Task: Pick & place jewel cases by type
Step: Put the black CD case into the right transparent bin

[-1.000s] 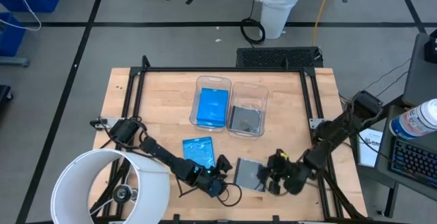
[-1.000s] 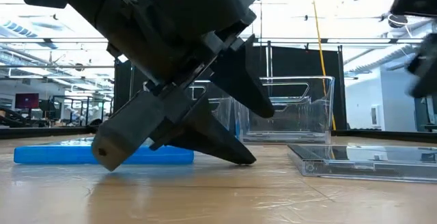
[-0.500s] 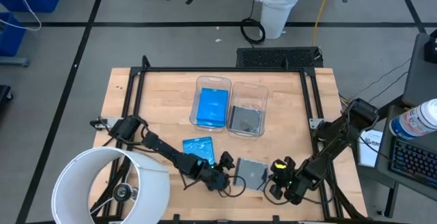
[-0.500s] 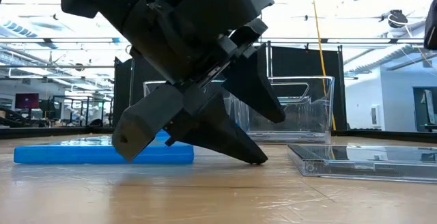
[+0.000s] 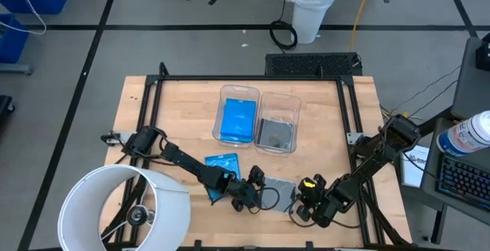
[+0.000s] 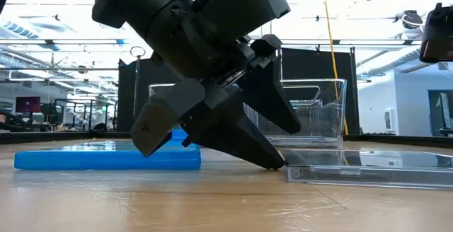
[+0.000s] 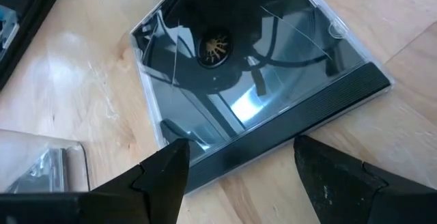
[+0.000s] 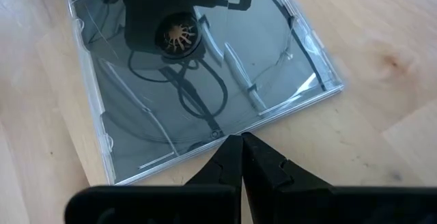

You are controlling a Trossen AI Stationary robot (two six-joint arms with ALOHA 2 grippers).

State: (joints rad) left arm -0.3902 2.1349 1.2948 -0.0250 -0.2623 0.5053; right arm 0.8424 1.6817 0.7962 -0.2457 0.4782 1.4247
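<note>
I have the left tool spread wide at the grey jewel case near the table's front edge; the right tool, shut and empty, braces its right edge. Next I should close on the case.

The left gripper leans down over the wooden table, fingers spread, the lower tip touching the near edge of a smoky grey jewel case lying flat. A blue jewel case lies flat behind it. Clear bins stand farther back.
</note>
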